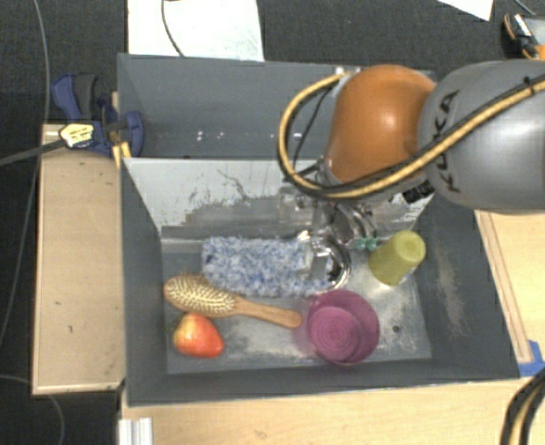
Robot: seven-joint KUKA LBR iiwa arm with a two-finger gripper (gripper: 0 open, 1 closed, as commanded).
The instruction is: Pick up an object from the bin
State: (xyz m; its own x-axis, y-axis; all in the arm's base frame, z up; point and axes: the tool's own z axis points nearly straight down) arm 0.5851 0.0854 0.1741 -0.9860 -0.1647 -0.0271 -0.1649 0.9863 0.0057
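My gripper (331,265) hangs low in the middle of the bin, its metal fingers at the right end of a blue-and-white fuzzy cloth (254,265). Just below the fingers stands a purple cup (343,328), open side up. A yellow-green cup (397,256) lies on its side to the right of the gripper. A wooden hairbrush (224,303) lies in front of the cloth, its handle pointing toward the purple cup.
A red and yellow apple-like fruit (196,336) rests in the bin's front left corner. The arm with its orange dome covers the bin's back right part.
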